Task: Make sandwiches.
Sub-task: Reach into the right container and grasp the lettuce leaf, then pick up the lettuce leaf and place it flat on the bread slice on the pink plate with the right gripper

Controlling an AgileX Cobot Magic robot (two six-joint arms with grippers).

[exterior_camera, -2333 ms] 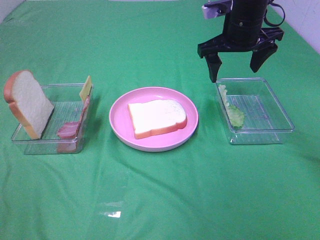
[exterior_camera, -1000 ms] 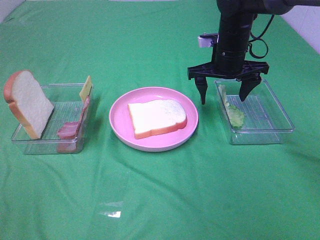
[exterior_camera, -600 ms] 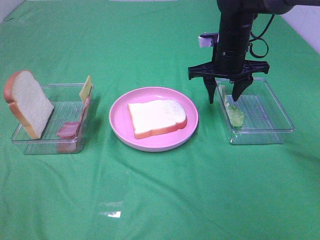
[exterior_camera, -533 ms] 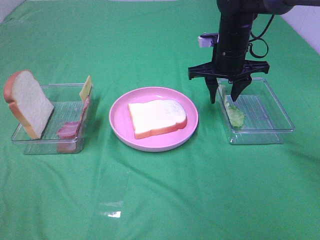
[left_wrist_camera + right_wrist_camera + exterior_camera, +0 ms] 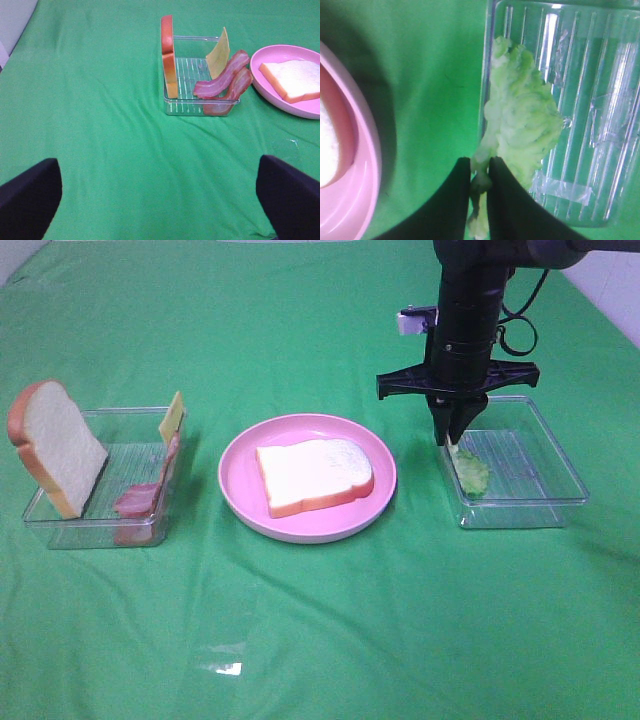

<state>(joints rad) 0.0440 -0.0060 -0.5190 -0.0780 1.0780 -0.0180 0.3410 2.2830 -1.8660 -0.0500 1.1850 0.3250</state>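
Green cloth (image 5: 320,640): covers the whole table; wide bare stretches on the near side and between the containers.
Lettuce leaf (image 5: 470,472): in the right tray (image 5: 560,502), along its left wall. Long axis runs far to near; narrow pale end points far, ruffled broad end points near.
Right tray room: the right half of the ribbed floor is bare; the leaf sits close against the left rim.
Right gripper (image 5: 452,435): pointing straight down over the far-left part of the right tray. Fingers (image 5: 455,200) drawn together, clamped on the narrow end of the lettuce leaf (image 5: 522,125).
Pink plate (image 5: 240,480): centre, holding one bread slice (image 5: 312,475) lying flat. Apart from both trays.
Left tray (image 5: 100,525): second bread slice (image 5: 55,445) standing on edge at its left side; bacon strips (image 5: 140,498) and cheese square (image 5: 172,418) leaning at its right wall.
Left gripper (image 5: 160,200): fingers (image 5: 30,195) wide apart, holding nothing, over bare cloth.
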